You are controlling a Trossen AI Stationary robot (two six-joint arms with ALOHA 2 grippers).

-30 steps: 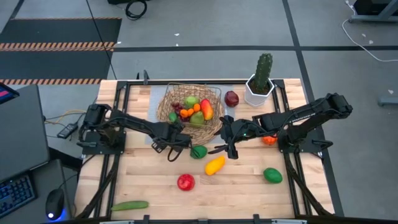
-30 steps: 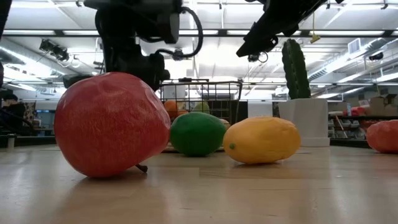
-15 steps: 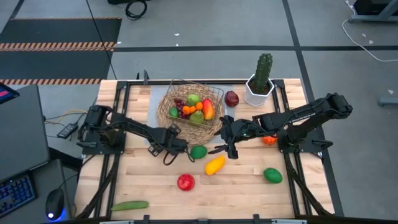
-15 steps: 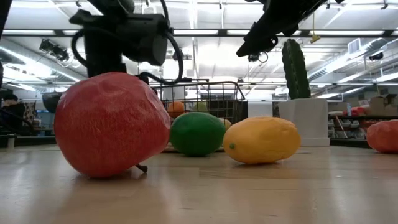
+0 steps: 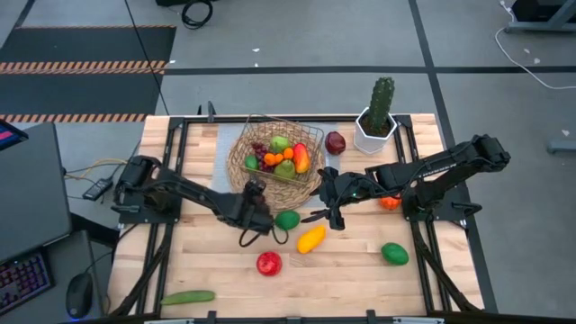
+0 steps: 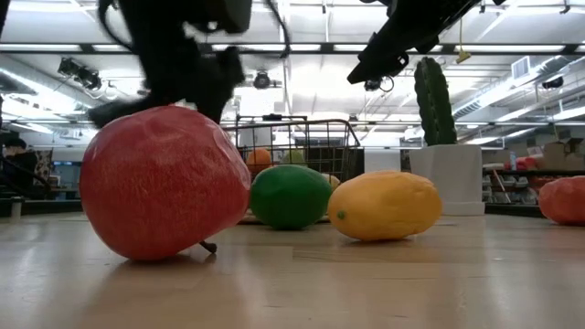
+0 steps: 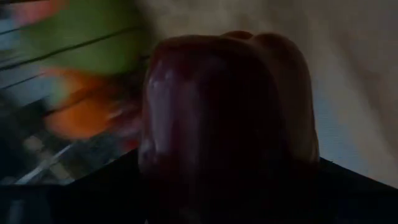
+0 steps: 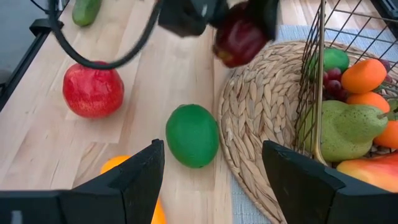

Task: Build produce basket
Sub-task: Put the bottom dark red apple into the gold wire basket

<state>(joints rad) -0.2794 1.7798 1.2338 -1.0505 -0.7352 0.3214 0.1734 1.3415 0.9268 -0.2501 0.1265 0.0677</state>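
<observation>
The dark red toy pepper (image 8: 241, 38) is clamped in the left gripper (image 5: 255, 209), raised over the round tan wicker mat's edge, left of the green lime (image 5: 287, 219). Released short, it could roll off the mat. The right gripper (image 8: 208, 169) hovers nearby, its 2 fingers spread and empty.

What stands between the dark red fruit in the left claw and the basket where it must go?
Nothing visible does. The left claw holds the dark red fruit just above the woven mat's edge, outside the wire basket. The green lime lies on the table beside the mat, and the right claw is open, off to the side.
</observation>
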